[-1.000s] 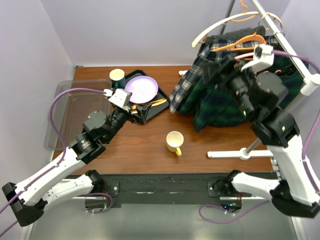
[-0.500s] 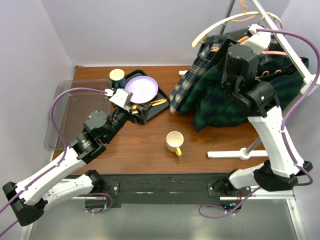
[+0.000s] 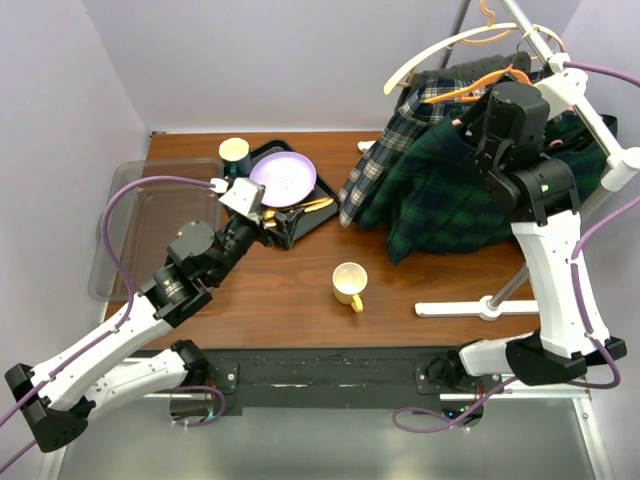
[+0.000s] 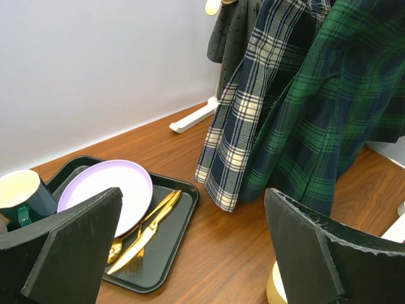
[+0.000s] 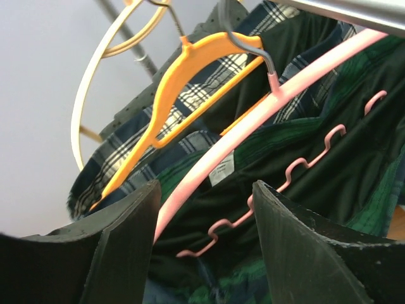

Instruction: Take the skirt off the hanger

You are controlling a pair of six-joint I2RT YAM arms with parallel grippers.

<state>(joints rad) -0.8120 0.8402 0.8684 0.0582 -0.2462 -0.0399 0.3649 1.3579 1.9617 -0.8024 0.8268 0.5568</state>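
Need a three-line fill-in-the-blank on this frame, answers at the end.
1. The right gripper has its fingers either side of a hanger coloured ____.
2. The navy-and-white plaid garment hangs beside a plaid skirt that is mostly ____.
3. On the black tray, gold cutlery lies beside a plate coloured ____.
Answers: pink; green; purple.
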